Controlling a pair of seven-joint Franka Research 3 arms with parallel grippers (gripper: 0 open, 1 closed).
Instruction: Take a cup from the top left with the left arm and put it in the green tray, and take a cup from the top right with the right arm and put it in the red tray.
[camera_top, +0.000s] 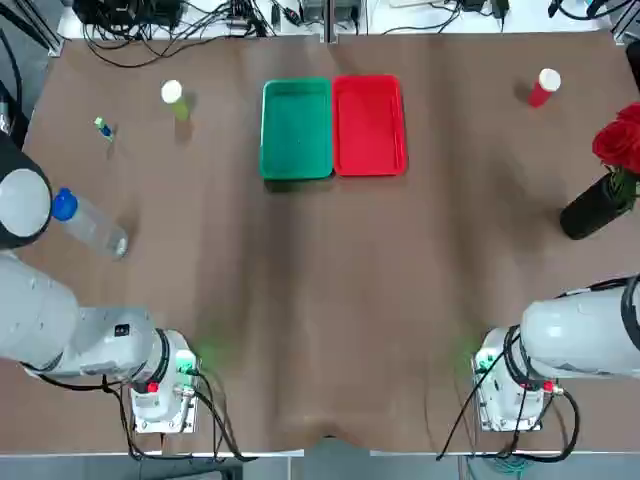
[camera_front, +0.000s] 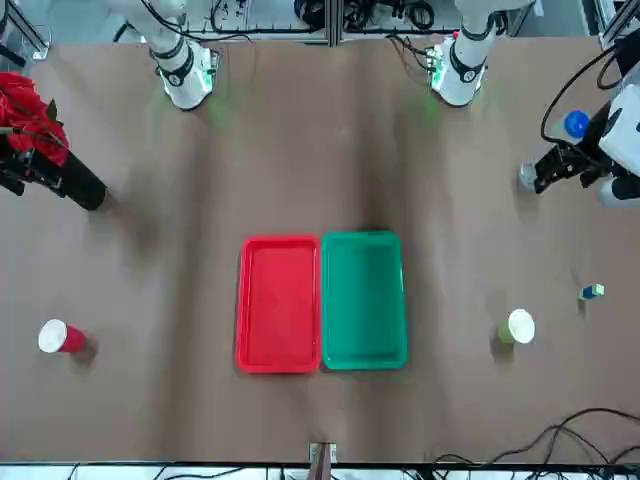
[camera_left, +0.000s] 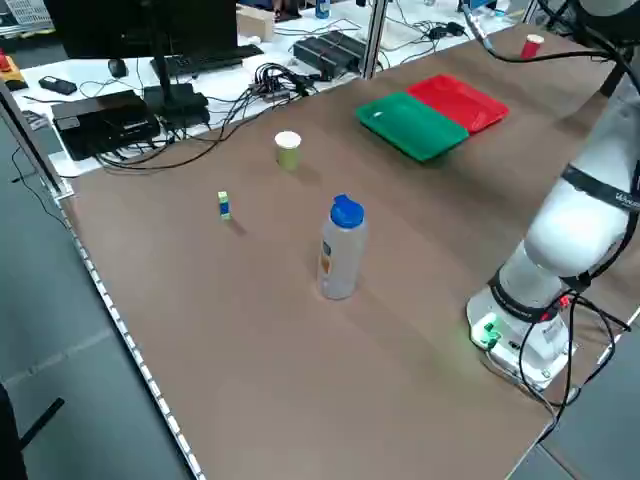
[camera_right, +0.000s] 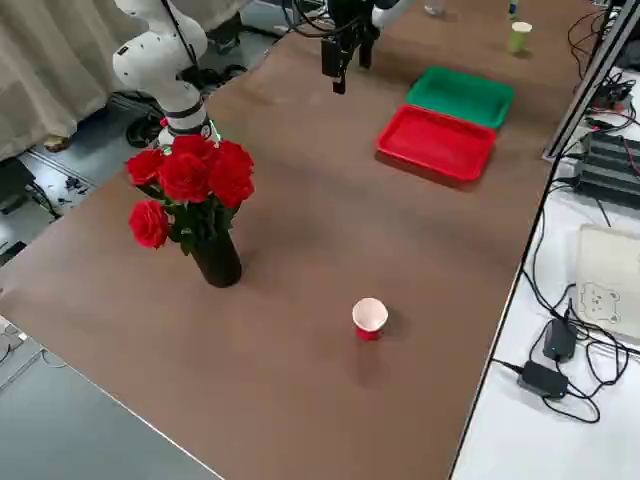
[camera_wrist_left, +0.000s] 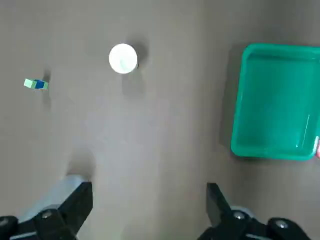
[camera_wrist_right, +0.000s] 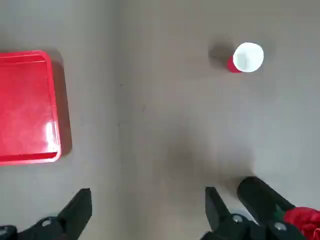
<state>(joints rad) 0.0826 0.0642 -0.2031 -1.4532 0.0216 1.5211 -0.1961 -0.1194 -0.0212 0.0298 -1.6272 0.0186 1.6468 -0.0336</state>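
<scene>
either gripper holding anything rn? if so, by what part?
Nothing held. Left gripper and right gripper are both open and empty, high above the table. Green cup and red cup stand untouched.

My brown table (camera_top: 320, 300) carries the green tray (camera_top: 296, 128) and red tray (camera_top: 369, 125) touching side by side, ahead between my grippers. Green cup (camera_top: 173, 95), small block (camera_top: 103, 127) and bottle (camera_top: 88, 222) sit near my left gripper; red cup (camera_top: 543, 86) and rose vase (camera_top: 600, 200) near my right.
</scene>
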